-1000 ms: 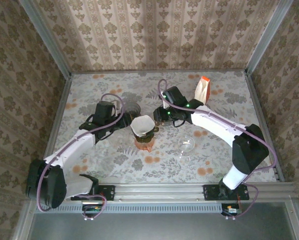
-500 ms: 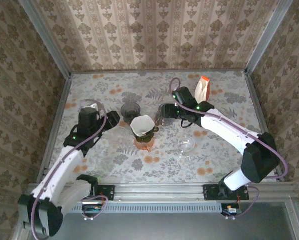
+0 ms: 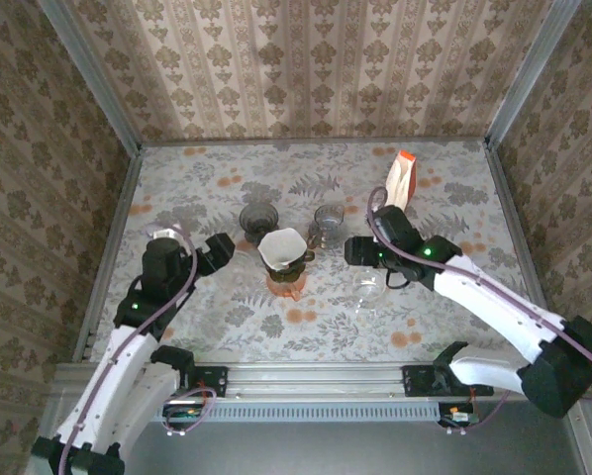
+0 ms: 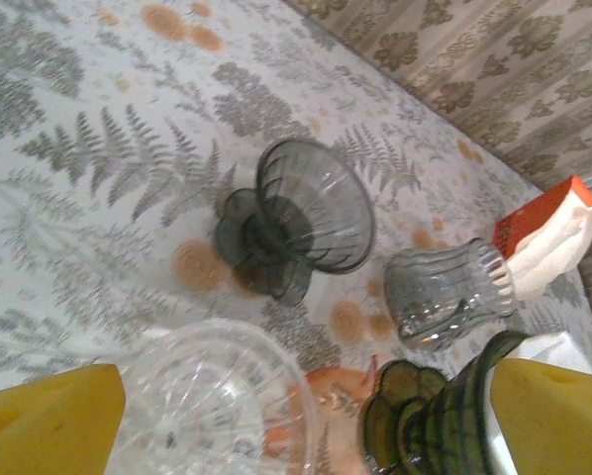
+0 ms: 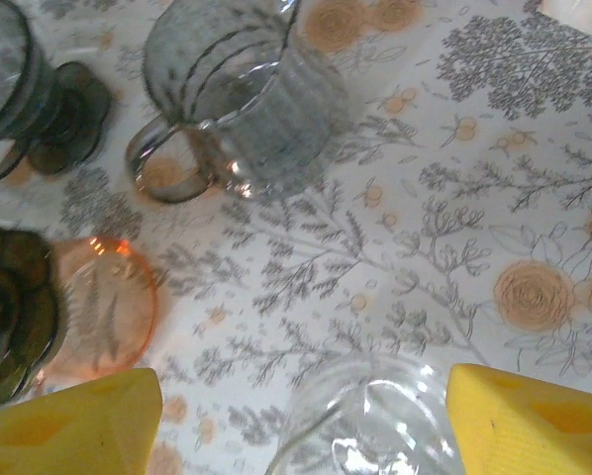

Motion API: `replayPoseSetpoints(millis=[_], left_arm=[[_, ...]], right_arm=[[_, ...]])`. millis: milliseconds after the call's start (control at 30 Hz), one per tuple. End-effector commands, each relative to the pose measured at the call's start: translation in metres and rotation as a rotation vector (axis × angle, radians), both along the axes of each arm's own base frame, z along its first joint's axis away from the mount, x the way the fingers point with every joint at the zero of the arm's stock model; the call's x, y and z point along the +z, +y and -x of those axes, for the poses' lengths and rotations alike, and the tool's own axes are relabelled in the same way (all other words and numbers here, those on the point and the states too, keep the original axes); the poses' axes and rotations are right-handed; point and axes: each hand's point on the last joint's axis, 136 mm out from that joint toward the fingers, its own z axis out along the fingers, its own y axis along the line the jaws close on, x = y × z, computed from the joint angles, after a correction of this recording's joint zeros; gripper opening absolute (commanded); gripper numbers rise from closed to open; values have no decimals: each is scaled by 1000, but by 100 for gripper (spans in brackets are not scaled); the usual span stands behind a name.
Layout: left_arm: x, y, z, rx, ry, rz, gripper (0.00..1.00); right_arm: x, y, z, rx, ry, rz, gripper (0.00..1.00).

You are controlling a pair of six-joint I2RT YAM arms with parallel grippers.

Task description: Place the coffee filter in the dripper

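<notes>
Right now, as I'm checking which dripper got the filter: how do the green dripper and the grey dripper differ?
The green dripper holds the white paper filter; the grey dripper is empty. The green dripper sits over an orange glass piece; the grey dripper stands straight on the table. The grey dripper lies farther from the arms' bases than the green dripper. Both are ribbed, flared glass.
</notes>
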Motion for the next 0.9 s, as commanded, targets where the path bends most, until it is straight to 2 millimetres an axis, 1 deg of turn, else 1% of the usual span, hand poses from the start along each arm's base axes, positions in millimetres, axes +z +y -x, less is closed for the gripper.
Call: replayPoseSetpoints(millis=[0, 100, 200, 333, 400, 500, 667, 767, 867], left_arm=[[-28, 19, 16, 88, 87, -11, 89], [-48, 31, 26, 143, 145, -31, 79], [-67, 33, 31, 156, 204, -35, 74], [-87, 38, 36, 187, 287, -45, 67], [-90, 38, 36, 187, 294, -38, 64], [-94, 37, 34, 188, 287, -20, 62], [-99, 30, 21, 175, 244, 32, 62], [-98, 27, 13, 173, 217, 51, 58], [-98, 22, 4, 159, 200, 64, 50]], right_arm=[[-1, 1, 30, 76, 15, 28, 77], [5, -3, 40, 83, -3, 46, 77], [7, -3, 42, 73, -9, 36, 77], [9, 6, 42, 98, -10, 27, 76], [9, 14, 45, 136, -8, 32, 75], [9, 24, 51, 192, -10, 47, 75], [6, 30, 55, 214, -6, 43, 74], [5, 32, 56, 218, -7, 39, 74], [4, 30, 57, 214, -5, 47, 74]])
